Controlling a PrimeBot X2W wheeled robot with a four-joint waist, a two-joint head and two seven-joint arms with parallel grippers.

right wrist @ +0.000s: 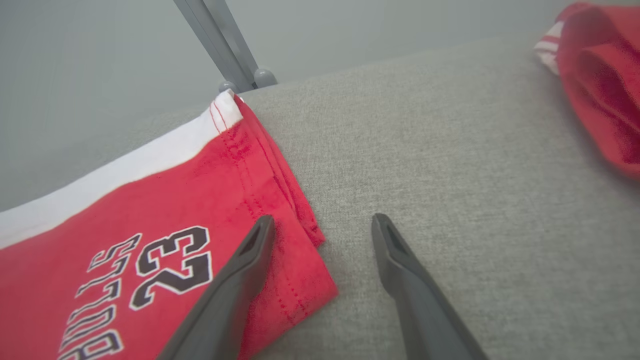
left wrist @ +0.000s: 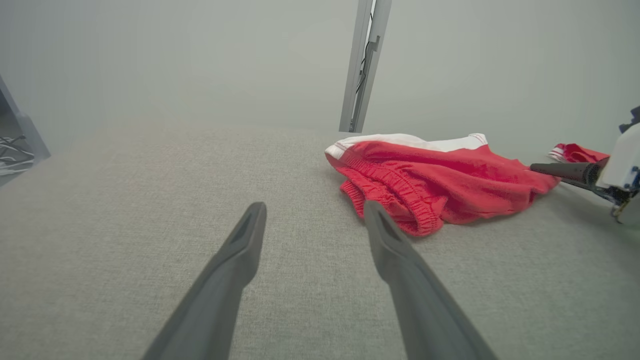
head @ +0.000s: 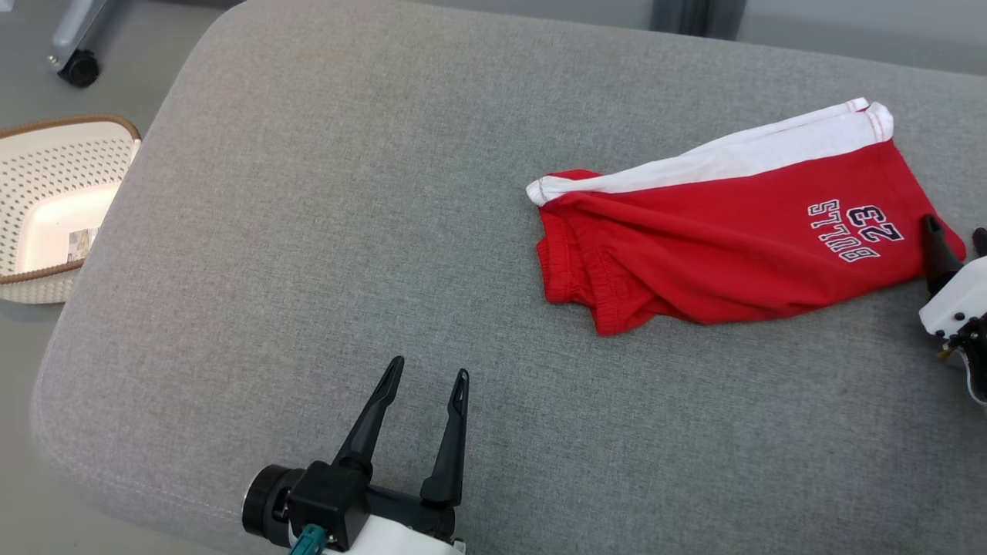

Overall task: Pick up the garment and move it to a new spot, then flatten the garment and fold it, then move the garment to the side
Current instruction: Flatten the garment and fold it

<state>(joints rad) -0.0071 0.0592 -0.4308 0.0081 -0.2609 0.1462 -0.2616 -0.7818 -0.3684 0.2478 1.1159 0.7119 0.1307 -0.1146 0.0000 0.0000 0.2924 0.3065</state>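
Right now the red garment [head: 725,231], a pair of shorts with a white side stripe, is lying rumpled on the right half of the grey cushion [head: 347,193], nearer its far edge than its near one; its elastic waistband is pointing toward the cushion's middle and its printed leg hem toward the right edge; the right gripper [head: 954,227] is hovering at that hem with its fingers spread wide and nothing clamped between them; in the right wrist view one finger [right wrist: 240,280] is showing over the hem corner beside the number print while the other is showing over bare cushion, and whether either is touching the cloth I cannot tell; the left gripper [head: 429,368] is waiting near the cushion's near edge, well apart from the garment, jaws wide and empty; a second red cloth [right wrist: 600,90] is lying further along the cushion; a perforated white basket [head: 54,208] is sitting on the floor past the left edge
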